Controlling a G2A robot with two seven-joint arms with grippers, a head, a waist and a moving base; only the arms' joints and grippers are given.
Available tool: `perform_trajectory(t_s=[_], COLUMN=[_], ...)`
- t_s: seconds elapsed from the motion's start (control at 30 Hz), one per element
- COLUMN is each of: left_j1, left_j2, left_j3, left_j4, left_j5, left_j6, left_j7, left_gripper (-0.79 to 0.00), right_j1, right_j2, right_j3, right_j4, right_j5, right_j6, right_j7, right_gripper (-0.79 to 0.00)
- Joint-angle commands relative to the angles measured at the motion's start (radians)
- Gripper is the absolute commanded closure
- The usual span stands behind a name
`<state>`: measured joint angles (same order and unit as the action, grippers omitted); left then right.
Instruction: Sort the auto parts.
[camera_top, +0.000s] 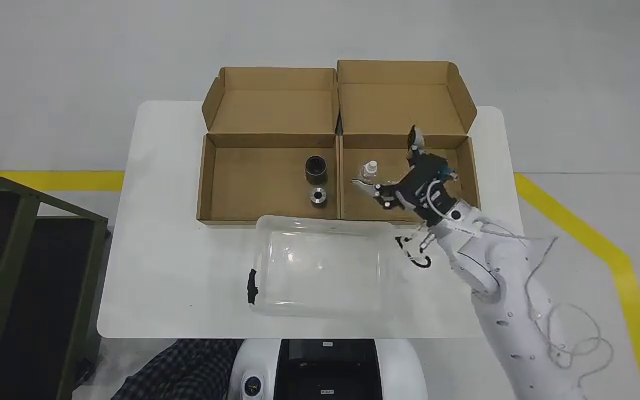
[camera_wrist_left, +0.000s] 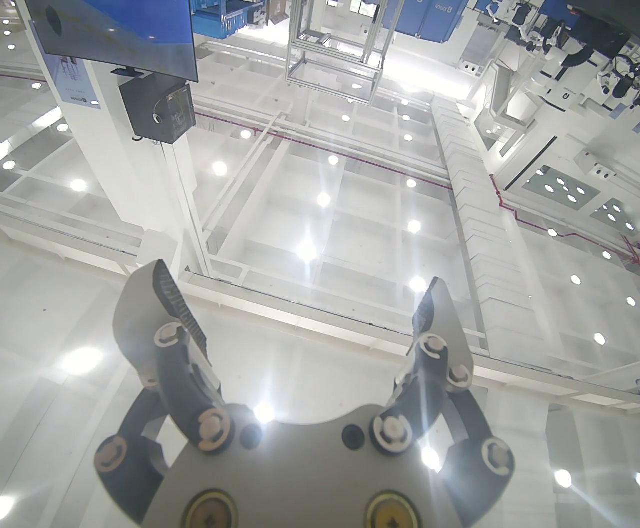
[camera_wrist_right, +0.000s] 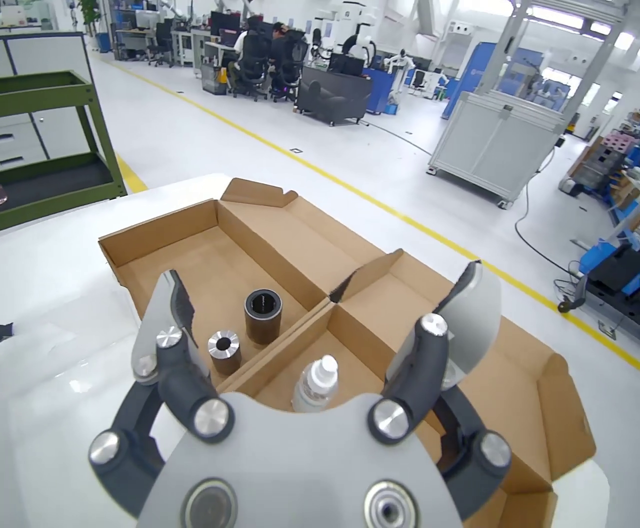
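Cylinders two, bottle one, boxes two; left pincer, right pincer released.

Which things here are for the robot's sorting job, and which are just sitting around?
For the job:
black cylinder
metal cylinder
small clear bottle
left cardboard box
right cardboard box
clear plastic bin
right gripper, open over the right cardboard box

Just sitting around:
green cart
yellow floor line

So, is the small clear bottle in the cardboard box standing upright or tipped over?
Upright. The bottle stands on its base on the floor of the box, with its white cap pointing up.
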<state>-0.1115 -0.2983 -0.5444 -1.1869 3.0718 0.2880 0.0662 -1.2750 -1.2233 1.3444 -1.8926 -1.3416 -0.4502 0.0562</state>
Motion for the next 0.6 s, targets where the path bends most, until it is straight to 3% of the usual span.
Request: perform_trajectory(t_s=[0.0, 0.57], left_j1=[0.0, 0.0], left_j2=[0.0, 0.0], left_j3=[0.0, 0.0], left_j4=[0.0, 0.0], left_j5=[0.0, 0.0], left_j6=[0.0, 0.0], left_j7=[0.0, 0.0], left_gripper=[-0.785, -0.785], right_j1=[-0.043, -0.385], right_j2=[0.005, 0.032], right_j3=[0.039, 0.345], right_j4=[-0.008, -0.057], right_j5=[-0.003, 0.023], right_j6=[-0.005, 0.053], right_j7=[-0.027, -0.198], right_gripper=[-0.785, -0.785])
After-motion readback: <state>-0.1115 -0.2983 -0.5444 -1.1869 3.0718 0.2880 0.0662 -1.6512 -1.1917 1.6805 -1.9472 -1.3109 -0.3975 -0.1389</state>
